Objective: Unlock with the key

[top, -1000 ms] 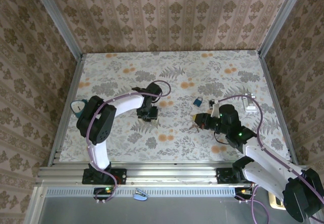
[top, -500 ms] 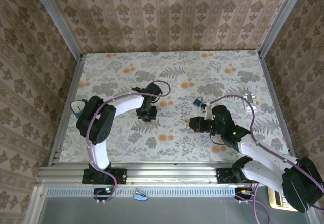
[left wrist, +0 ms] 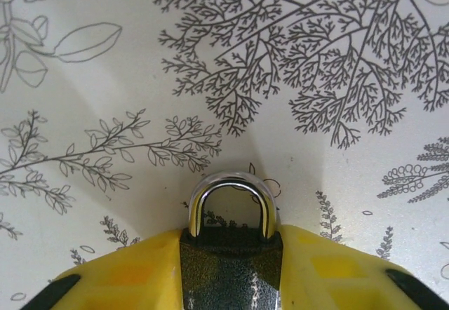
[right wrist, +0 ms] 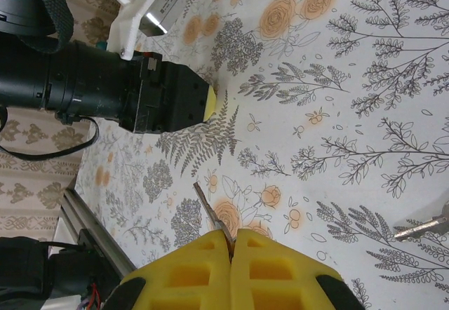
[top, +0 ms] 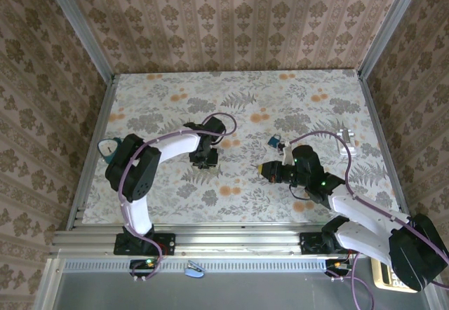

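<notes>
padlock (left wrist: 230, 268) is being gripped shackle (left wrist: 231, 179) outward by left fingers (left wrist: 119, 275), key (right wrist: 208, 212) is being pinched by right fingers (right wrist: 182, 271); keyhole's probably being blocked.

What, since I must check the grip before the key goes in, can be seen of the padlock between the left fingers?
The padlock has a dark, speckled metal body and a shiny steel shackle, both legs seated, so apparently locked. Yellow fingers touch its two sides; the shackle points away from the wrist.
</notes>
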Controlling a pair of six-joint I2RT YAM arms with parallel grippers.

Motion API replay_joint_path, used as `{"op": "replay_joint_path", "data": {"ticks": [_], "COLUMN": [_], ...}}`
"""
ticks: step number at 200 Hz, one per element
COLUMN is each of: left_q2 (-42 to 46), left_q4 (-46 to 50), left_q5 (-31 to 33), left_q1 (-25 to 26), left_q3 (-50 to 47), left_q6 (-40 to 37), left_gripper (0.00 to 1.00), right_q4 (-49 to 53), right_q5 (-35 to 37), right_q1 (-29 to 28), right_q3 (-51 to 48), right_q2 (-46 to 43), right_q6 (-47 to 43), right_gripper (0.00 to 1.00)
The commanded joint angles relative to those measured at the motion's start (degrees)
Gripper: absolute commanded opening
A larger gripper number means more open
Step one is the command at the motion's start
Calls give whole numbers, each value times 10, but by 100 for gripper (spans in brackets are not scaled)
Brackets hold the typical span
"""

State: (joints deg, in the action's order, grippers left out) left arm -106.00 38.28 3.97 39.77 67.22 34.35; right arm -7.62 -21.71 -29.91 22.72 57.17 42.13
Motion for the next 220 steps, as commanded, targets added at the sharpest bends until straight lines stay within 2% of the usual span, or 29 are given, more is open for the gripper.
{"op": "replay_joint_path", "data": {"ticks": [1,22,45,96,154,183,220], "left_q2": [-15,-24,-20,62,194,255,305], "left_q4": [18,2,-19,-70,-86,-104,-120], "left_q5": [-25,-44,-53,-52,-28,-26,-37], "left_q1": [-1,-7,-10,-13,-14,-18,-21], "left_q3": [-24,-30,-43,-90,-133,-161,-174], "left_q6": [8,11,25,93,191,245,287], "left_gripper": [28,22,21,17,13,14,16], "right_q4": [-21,-19,-9,-33,-146,-232,-295], "right_q5": [-5,2,14,51,122,151,165], "right_q1": [-4,-4,-9,-46,-102,-119,-131], "right_q3": [15,14,14,14,11,3,13], "right_q2": [0,-1,2,22,76,104,138], "right_q6": [-9,-10,-18,-29,-37,-38,-40], "right_gripper": [0,0,0,0,0,0,0]}}
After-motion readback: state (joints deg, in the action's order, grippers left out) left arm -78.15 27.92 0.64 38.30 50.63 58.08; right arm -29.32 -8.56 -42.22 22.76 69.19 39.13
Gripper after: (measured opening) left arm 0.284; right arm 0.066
